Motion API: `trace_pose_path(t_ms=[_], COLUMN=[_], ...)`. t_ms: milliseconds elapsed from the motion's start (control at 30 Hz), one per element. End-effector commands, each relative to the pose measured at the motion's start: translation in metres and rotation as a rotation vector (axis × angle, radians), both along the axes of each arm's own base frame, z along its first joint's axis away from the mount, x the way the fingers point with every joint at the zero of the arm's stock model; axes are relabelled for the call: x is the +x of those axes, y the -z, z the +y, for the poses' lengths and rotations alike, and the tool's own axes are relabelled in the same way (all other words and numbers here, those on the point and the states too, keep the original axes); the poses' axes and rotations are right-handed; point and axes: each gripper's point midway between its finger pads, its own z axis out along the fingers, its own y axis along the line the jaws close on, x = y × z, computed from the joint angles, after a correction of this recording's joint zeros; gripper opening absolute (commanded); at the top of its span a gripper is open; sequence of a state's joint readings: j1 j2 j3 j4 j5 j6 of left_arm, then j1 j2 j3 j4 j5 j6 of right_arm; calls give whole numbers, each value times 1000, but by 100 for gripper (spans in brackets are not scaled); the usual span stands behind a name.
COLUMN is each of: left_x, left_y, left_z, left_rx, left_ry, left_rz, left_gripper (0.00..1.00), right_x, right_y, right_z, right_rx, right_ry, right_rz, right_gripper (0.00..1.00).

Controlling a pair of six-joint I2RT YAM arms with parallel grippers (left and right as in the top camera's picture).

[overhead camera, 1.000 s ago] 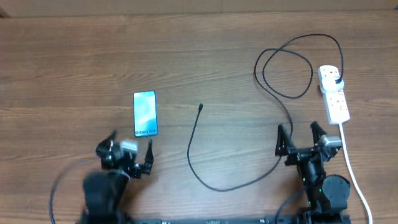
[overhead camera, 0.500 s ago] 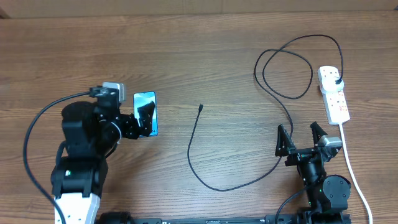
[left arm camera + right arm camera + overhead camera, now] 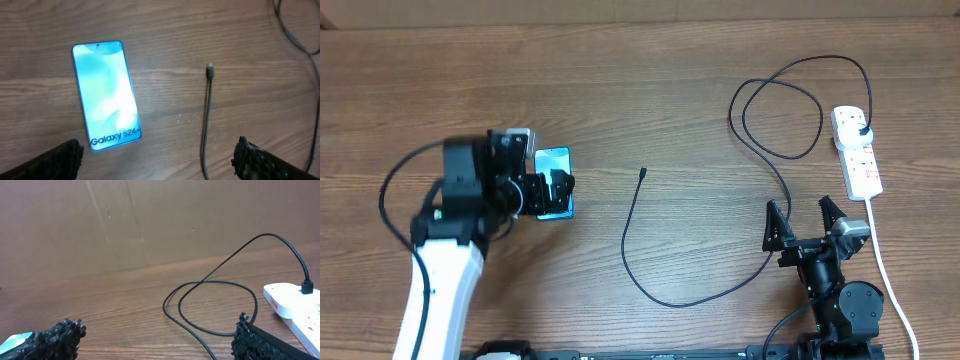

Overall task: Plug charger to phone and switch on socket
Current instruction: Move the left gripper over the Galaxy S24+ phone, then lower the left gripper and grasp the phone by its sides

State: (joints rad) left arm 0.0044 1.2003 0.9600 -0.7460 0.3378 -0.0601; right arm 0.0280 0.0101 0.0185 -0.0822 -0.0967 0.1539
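Left claw [image 3: 159,150] has swung over the Galaxy S24 phone [image 3: 106,95], spread wide, empty; lower squarely astride its edges; charger tip [image 3: 210,70] lies rightward.

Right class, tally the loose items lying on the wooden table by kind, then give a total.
Smartphone: 1
Black charger cable: 1
White power strip: 1
Total: 3
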Motion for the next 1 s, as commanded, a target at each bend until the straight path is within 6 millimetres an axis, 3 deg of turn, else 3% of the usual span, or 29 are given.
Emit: trace_pose_path(t_ms=[0, 133, 567, 700, 967], left_x=[20, 29, 35, 36, 49], left_y=[-19, -17, 28, 36, 53], left_z=[4, 1, -5, -16, -16], left_rx=[114, 162, 149, 96, 95], left_ry=[13, 24, 51, 81, 61], left_rz=[0, 65, 212, 235, 250], left_gripper=[100, 100, 100, 100, 100], right_x=[0, 0, 0, 0, 0], right_y=[2, 2, 2, 2, 2], right_z=[1, 1, 1, 1, 1], right_rx=[1, 1, 1, 1, 1], right_ry=[-1, -1, -1, -1, -1], right_rz=[-2, -2, -2, -1, -2], right_gripper=[100, 100, 100, 100, 100])
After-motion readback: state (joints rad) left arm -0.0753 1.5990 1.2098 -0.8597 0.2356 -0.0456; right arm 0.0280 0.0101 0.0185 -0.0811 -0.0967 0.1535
